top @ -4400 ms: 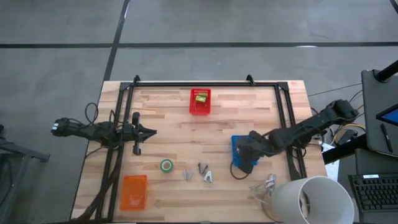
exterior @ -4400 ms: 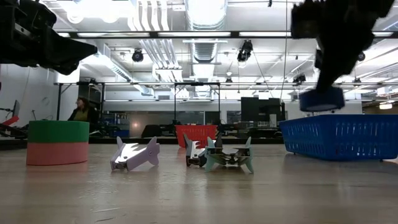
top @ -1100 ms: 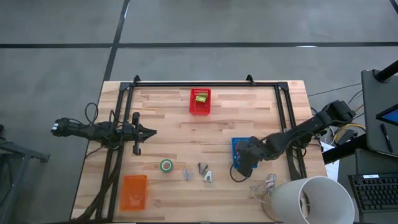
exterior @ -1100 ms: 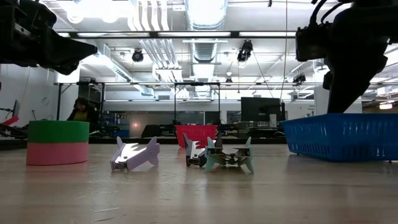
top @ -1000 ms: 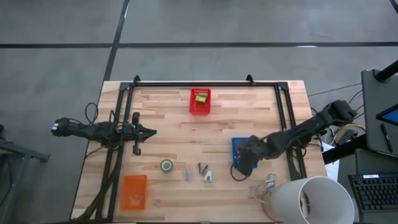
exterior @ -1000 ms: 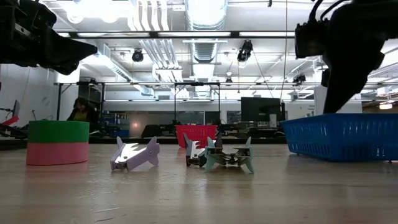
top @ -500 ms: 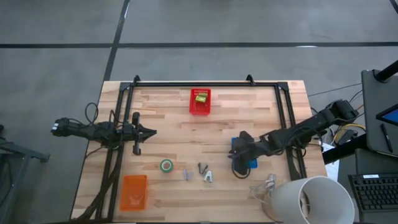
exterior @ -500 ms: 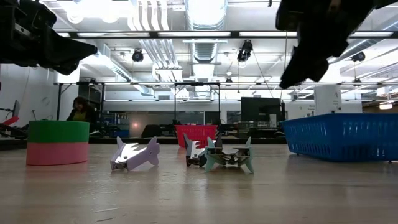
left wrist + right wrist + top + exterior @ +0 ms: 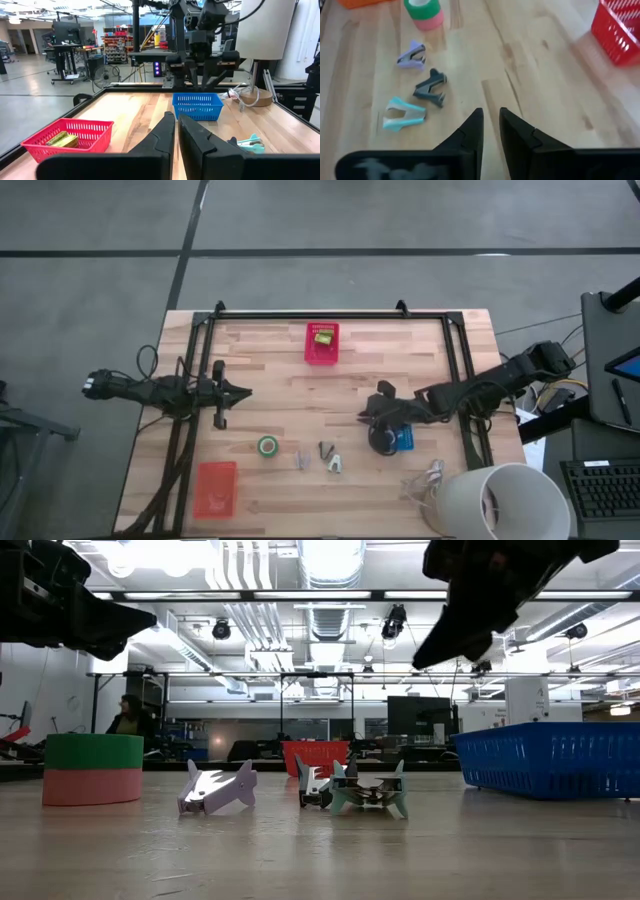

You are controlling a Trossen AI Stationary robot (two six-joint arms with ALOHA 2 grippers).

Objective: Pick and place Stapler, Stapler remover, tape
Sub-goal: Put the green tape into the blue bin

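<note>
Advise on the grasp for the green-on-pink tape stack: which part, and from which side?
Come straight down from above. The green roll sits flat on the pink roll, hollow centre facing up, so the right pincer could close across the green roll's round outer wall to lift it alone. The nearest thing, the purple staple remover, lies apart from it, so a finger should fit on that side.

Yellow-green stapler (image 9: 323, 337) lying in red basket (image 9: 321, 356); green tape (image 9: 267, 446) stacked on pink; three staple removers (image 9: 322, 458) scattered alongside.
</note>
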